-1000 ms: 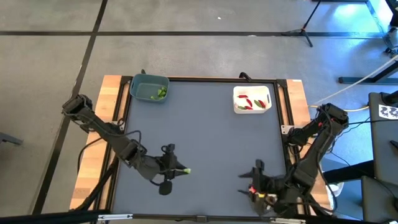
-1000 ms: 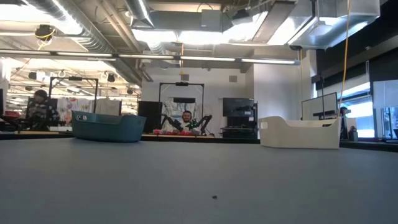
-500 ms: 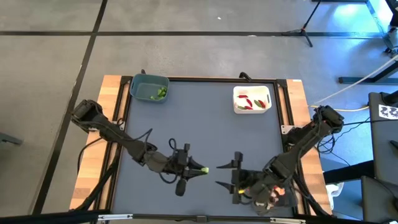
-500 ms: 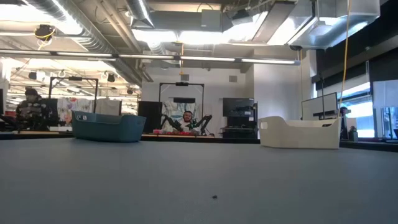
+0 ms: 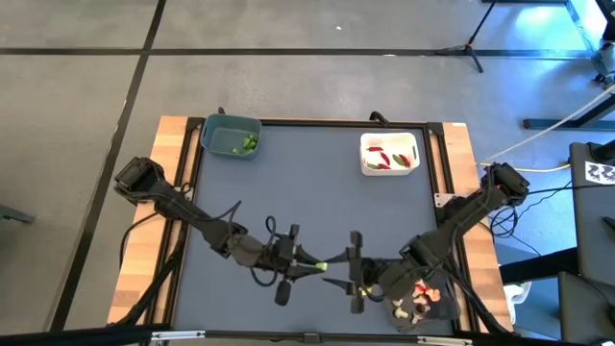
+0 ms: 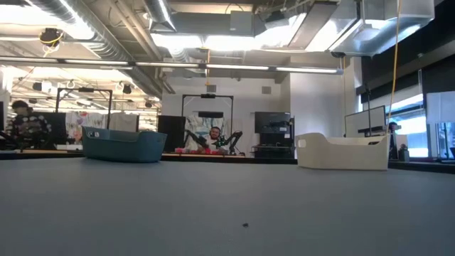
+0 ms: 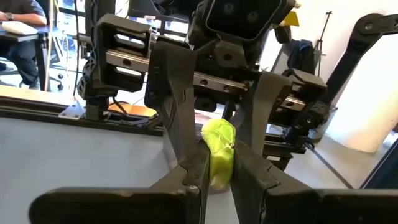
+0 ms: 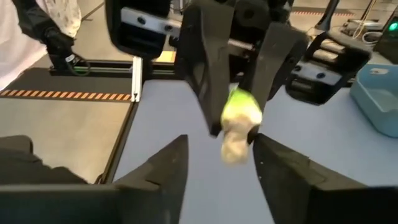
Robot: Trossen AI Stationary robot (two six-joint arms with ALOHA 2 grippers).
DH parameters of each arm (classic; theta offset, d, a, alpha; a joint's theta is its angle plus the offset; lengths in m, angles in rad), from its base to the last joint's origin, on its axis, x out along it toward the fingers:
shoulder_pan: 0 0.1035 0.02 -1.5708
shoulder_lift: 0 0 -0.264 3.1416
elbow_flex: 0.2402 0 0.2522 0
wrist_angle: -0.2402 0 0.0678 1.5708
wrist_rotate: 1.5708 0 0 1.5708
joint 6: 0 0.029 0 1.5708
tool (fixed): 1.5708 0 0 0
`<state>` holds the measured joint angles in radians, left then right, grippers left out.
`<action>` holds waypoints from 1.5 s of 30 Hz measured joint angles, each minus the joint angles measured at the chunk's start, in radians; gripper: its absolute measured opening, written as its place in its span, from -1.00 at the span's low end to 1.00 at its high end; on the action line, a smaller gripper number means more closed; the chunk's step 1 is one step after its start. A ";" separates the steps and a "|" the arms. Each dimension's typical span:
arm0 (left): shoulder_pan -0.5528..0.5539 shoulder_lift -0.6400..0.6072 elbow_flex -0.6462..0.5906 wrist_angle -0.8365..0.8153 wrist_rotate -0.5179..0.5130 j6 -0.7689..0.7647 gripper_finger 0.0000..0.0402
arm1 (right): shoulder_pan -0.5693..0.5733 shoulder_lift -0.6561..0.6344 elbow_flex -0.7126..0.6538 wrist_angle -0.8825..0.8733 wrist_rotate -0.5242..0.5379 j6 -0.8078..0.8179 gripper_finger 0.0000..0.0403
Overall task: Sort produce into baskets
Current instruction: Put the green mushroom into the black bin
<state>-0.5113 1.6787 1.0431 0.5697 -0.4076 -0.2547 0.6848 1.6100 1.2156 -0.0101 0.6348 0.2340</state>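
Handover mid-counter, sorting partly done.
Your left gripper (image 5: 309,265) fingers clamp a yellow-green vegetable (image 5: 321,265); right gripper (image 5: 348,273) fingers stand apart around it. Blue tub (image 5: 231,135) and white tub (image 5: 389,154) hold some; tray (image 5: 423,300) holds more.

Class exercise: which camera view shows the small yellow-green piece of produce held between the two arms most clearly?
The left wrist view: the yellow-green piece sits large between the left end effector fingers. The right wrist view shows it blurrier, ahead of the right end effector. The high view shows a speck; the low view misses it.
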 joint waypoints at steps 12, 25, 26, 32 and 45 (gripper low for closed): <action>-0.001 0.000 0.000 -0.007 0.006 0.001 -0.77 | -0.014 0.000 0.000 0.007 -0.017 -0.059 -0.76; 0.004 -0.009 0.000 -0.050 0.043 0.006 -0.29 | -0.007 -0.003 0.000 -0.031 -0.016 -0.084 -0.94; 0.004 -0.018 0.000 -0.075 0.044 0.006 -0.26 | 0.002 -0.009 0.000 -0.052 -0.014 -0.081 -0.94; 0.003 -0.078 0.000 -0.307 0.033 -0.059 -0.19 | 0.085 -0.074 0.003 -0.240 -0.124 0.035 -0.92; 0.002 -0.111 -0.001 -0.607 0.039 -0.190 -0.18 | 0.315 -0.108 0.001 -0.736 -0.375 0.774 -0.90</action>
<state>-0.5095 1.5677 1.0420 -0.0369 -0.3682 -0.4443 1.0002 1.5024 1.2170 -0.7464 0.2594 1.0079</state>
